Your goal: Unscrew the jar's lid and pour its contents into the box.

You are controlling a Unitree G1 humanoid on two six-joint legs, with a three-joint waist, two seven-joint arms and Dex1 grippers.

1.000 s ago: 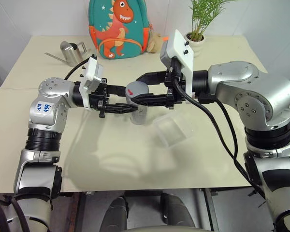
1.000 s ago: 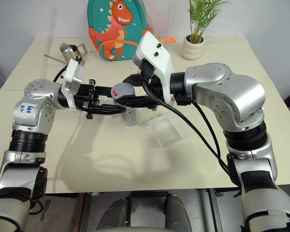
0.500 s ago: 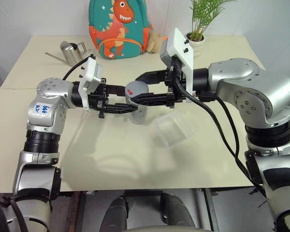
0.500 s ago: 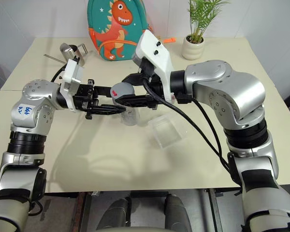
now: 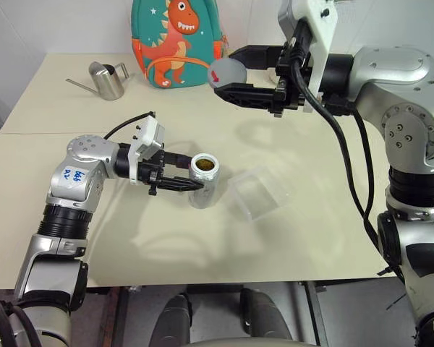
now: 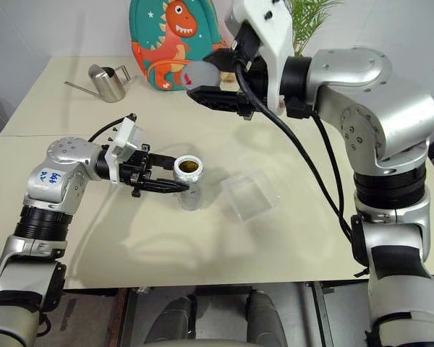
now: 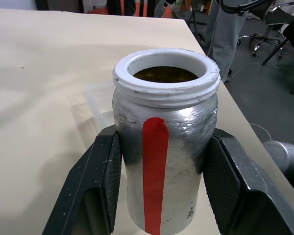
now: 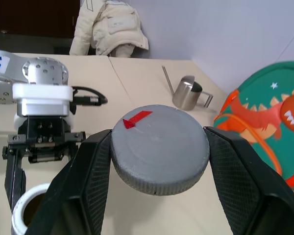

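The silver jar [image 5: 203, 189] with a red stripe stands upright beside the box, its white mouth open and dark brown contents [image 5: 204, 168] showing inside. My left gripper [image 5: 194, 185] is shut on the jar's body, with one black finger [image 7: 100, 181] on each side. Whether the jar rests on the table I cannot tell. High above the table's far half, my right gripper [image 5: 226, 71] is shut on the round grey lid [image 8: 159, 147], which has a red arrow mark. The clear shallow box [image 5: 260, 192] lies just right of the jar.
A steel watering can [image 5: 106, 79] stands at the far left. A teal dinosaur backpack [image 5: 176, 40] leans at the back centre, close behind the raised lid. Green plant leaves [image 6: 315, 16] show at the back right. The table's front edge [image 5: 239, 280] is near.
The right gripper has lifted the lid off the jar and carried it up and toward the backpack. The jar's mouth is now open. The left gripper has sunk slightly with the jar.
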